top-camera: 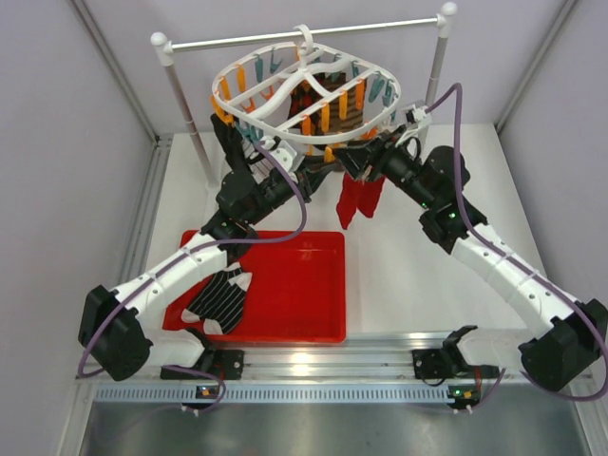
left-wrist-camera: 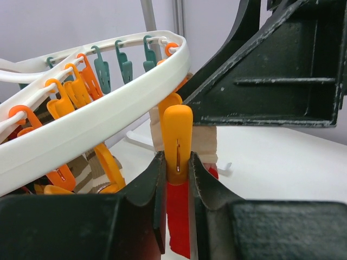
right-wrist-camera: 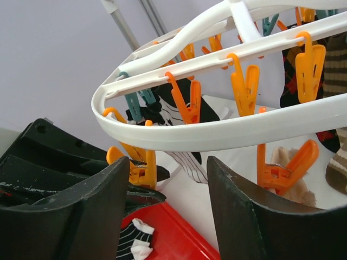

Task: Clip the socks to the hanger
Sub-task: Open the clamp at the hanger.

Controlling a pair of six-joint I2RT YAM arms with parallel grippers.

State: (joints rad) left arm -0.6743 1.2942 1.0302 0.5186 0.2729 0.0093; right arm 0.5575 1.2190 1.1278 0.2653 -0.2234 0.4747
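Beneath the hanger [left-wrist-camera: 108, 120] — orange clip [left-wrist-camera: 178, 135] between left fingers [left-wrist-camera: 145, 211]; red tray [top-camera: 294, 285].

The hanger [left-wrist-camera: 108, 116] is white. The clip [left-wrist-camera: 177, 135] is orange, others orange or teal. The red sock [top-camera: 359, 201] is plain, the tray [top-camera: 304, 285] red. The striped sock [top-camera: 220, 302] is black and white.

The white table [top-camera: 408, 275] carries a red tray [top-camera: 318, 285] near its front edge, left of centre. At its back stand the two posts of a white rod stand [top-camera: 187, 119], well apart.
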